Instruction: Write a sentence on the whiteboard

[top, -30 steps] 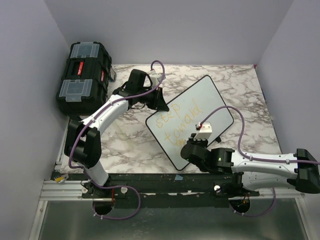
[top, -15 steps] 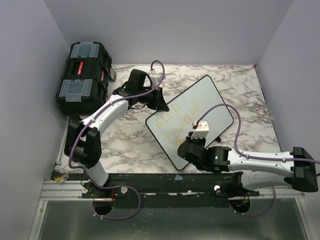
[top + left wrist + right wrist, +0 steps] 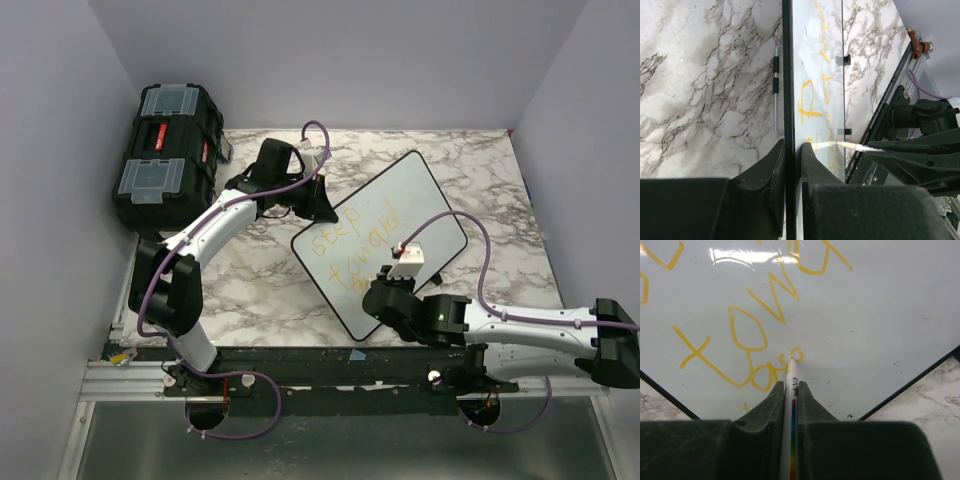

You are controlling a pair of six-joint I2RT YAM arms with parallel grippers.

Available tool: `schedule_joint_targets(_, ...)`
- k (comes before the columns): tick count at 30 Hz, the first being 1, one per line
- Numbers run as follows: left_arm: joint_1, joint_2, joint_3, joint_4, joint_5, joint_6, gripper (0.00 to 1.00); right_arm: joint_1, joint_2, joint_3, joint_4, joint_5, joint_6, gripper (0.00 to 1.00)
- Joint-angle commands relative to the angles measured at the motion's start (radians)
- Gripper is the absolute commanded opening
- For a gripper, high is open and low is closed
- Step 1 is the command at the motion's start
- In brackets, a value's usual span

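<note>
The whiteboard (image 3: 425, 205) lies tilted on the marble table, its black rim running straight up the left wrist view (image 3: 787, 60). The sentence (image 3: 360, 235) is in yellow-orange marker, with "step" and "toward" above the start of a third line (image 3: 747, 330). My left gripper (image 3: 322, 205) is shut on the board's far-left rim, one finger on each side (image 3: 792, 145). My right gripper (image 3: 791, 385) is shut on a white marker (image 3: 792, 371). The marker's tip touches the board at a small loop in the third line. That marker (image 3: 850, 145) also shows from the left wrist.
A black toolbox (image 3: 165, 150) stands at the table's far left corner, close behind the left arm. Purple walls close in the marble table (image 3: 260, 285) on three sides. A metal rail (image 3: 130, 375) runs along the near edge. A wire stand (image 3: 776, 90) sits under the board.
My right wrist shifted slightly left and then back right over the third line, with the marker on the board. The left arm and the whiteboard have not moved.
</note>
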Motion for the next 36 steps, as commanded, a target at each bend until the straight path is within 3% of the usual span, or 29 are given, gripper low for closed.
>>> schedule_joint_targets(1,-0.042,-0.009,-0.020,-0.021,-0.031,0.103,0.00,-0.003,-0.002,-0.045,-0.055,-0.059,0.071,0.01)
schedule_joint_targets(10,-0.043,-0.006,-0.017,-0.021,-0.033,0.101,0.00,-0.003,-0.040,-0.062,-0.146,-0.021,0.145,0.01)
schedule_joint_targets(20,-0.045,-0.008,-0.017,-0.023,-0.031,0.100,0.00,-0.013,-0.048,-0.014,-0.082,0.182,0.106,0.01)
schedule_joint_targets(27,-0.045,-0.017,-0.023,-0.023,-0.035,0.103,0.00,-0.151,-0.193,-0.106,0.169,-0.019,-0.113,0.01)
schedule_joint_targets(36,-0.047,-0.009,-0.018,-0.023,-0.033,0.098,0.00,-0.152,-0.222,-0.150,0.166,-0.119,-0.111,0.01)
